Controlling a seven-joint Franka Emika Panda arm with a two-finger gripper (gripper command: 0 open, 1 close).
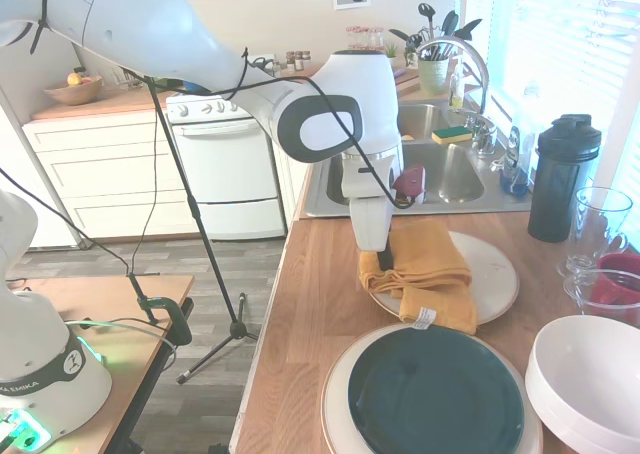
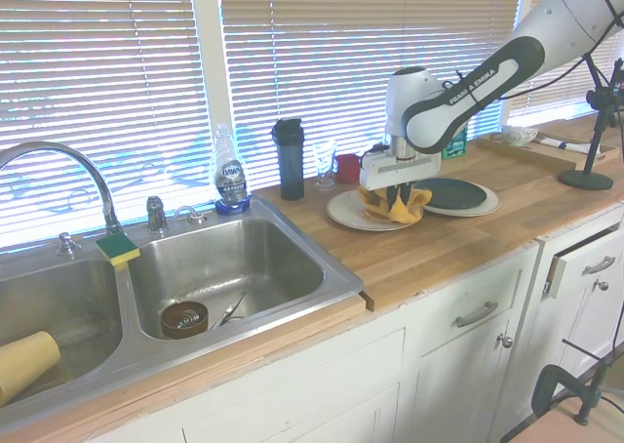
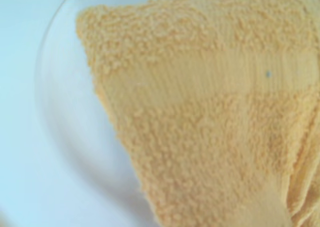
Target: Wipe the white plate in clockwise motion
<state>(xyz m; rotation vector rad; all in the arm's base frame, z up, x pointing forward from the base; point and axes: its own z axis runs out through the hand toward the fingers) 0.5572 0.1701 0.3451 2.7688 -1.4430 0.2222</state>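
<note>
Two round plates lie on the wooden countertop (image 1: 310,304) at the lower right of the first exterior view: the plain off-white dinner plate (image 1: 492,269), just right of centre, and, touching its near edge, a white plate with a dark green centre (image 1: 435,394) at the bottom edge. A crumpled mustard-yellow terry cloth (image 1: 425,264) covers the left half of the off-white plate and hangs over its near rim, a small white label showing at the low corner. The white arm's gripper (image 1: 385,259) comes straight down onto the cloth's left side; its dark fingertips sink into the folds, clamped on the cloth. A deep white bowl (image 1: 590,384) sits empty at the lower right corner. Behind it stand a clear glass tumbler (image 1: 597,224) and a black lidded shaker bottle (image 1: 563,179). Upper centre, the steel double sink (image 2: 234,267) holds a yellow-green sponge (image 1: 452,134) on its divider.
</note>
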